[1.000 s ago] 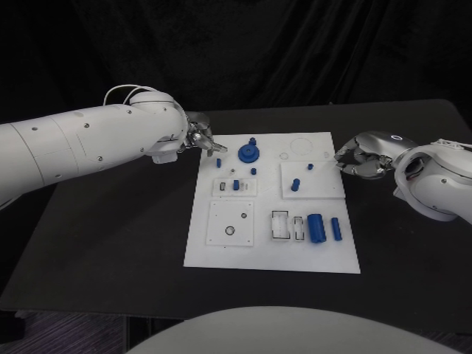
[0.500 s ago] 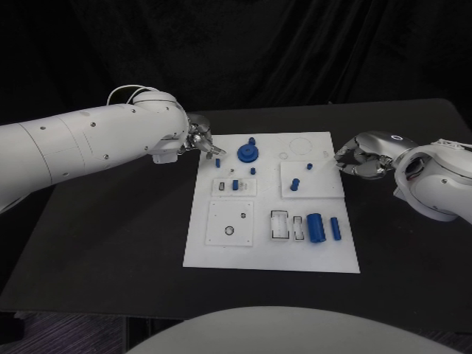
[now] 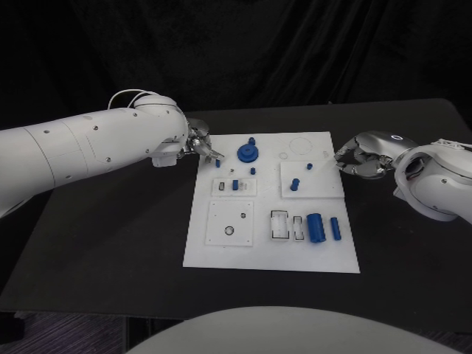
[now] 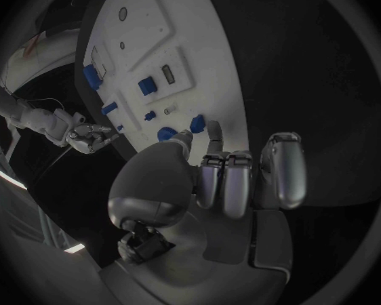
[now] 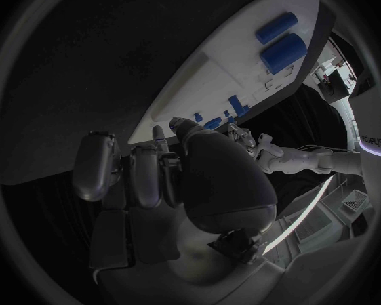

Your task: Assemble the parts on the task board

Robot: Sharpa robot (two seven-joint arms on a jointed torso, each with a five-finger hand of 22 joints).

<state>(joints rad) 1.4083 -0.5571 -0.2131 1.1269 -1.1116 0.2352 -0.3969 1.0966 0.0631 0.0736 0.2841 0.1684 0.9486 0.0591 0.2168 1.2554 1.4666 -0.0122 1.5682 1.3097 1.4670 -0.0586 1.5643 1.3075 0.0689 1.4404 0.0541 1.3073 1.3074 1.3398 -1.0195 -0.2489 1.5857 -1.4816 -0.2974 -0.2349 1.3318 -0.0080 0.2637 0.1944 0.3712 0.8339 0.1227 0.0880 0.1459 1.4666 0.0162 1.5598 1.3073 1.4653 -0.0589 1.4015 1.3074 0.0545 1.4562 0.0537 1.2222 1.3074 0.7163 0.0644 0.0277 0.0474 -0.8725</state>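
Our left hand (image 3: 201, 141) hovers above a small blue part (image 4: 196, 123) at the task board's (image 3: 252, 251) upper-left corner; whether our right hand's (image 3: 358, 158) curled fingers hold anything, we cannot tell.

No lettering, number or sign can be read on the task board (image 3: 271, 243), on its blue parts (image 3: 316, 228) or on the worktop (image 3: 108, 243). In the right wrist view a few dark characters are seen on the robot's white body at the circle's rim, but they are too small and bent to be made out in full. No other brand or label is legible on the white arms or on either robot hand.
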